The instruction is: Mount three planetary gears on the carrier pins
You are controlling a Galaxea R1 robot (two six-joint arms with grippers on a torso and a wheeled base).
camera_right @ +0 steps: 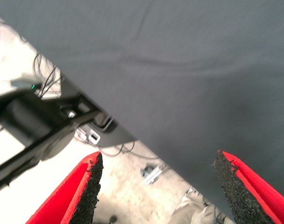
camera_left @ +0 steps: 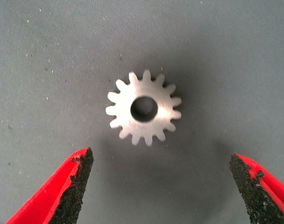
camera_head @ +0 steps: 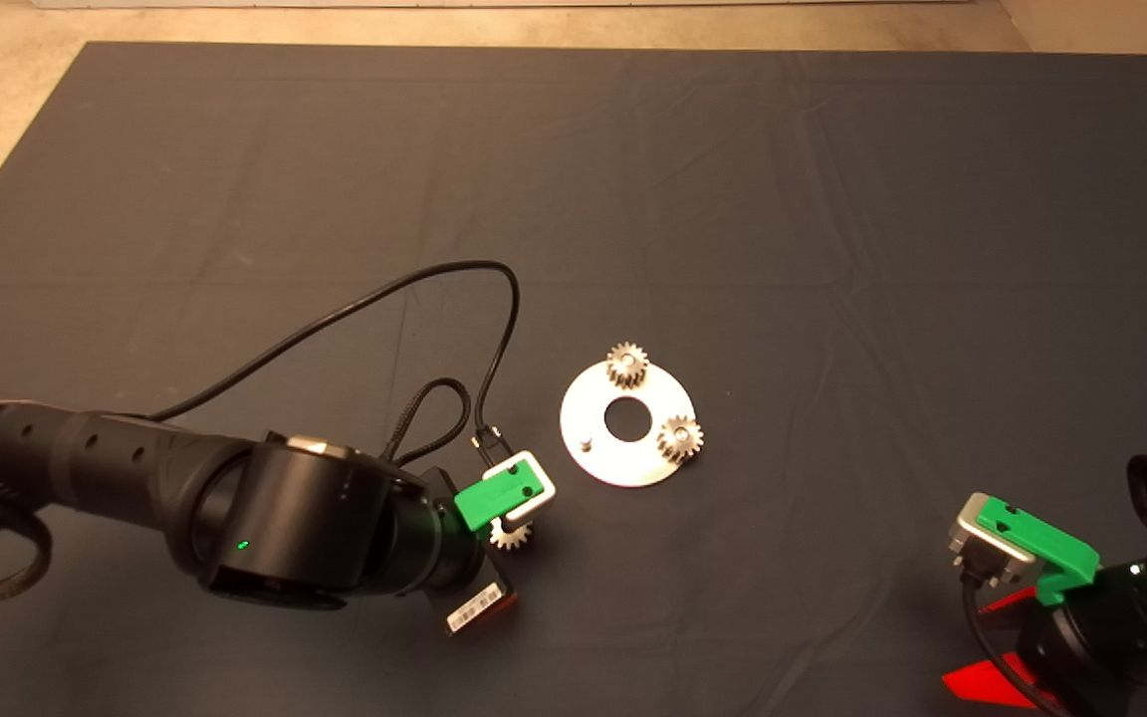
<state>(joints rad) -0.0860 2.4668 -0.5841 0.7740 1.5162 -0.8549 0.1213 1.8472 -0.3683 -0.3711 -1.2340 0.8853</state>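
Note:
A flat round silver carrier plate (camera_head: 623,466) lies on the dark mat near the middle. Two planetary gears sit on carrier pins: one (camera_head: 626,364) at the plate's far edge, the other (camera_head: 680,438) at its right edge. One bare pin (camera_head: 585,439) stands at the plate's left side. A third planetary gear (camera_head: 511,538) lies flat on the mat to the left of the plate. My left gripper (camera_left: 160,186) hangs open directly over this gear (camera_left: 143,108), its fingers on either side and not touching it. My right gripper (camera_head: 982,647) waits open and empty at the lower right.
The left arm's black cable (camera_head: 404,289) loops over the mat behind its wrist. In the right wrist view the mat's edge (camera_right: 109,121), floor and equipment beyond it show.

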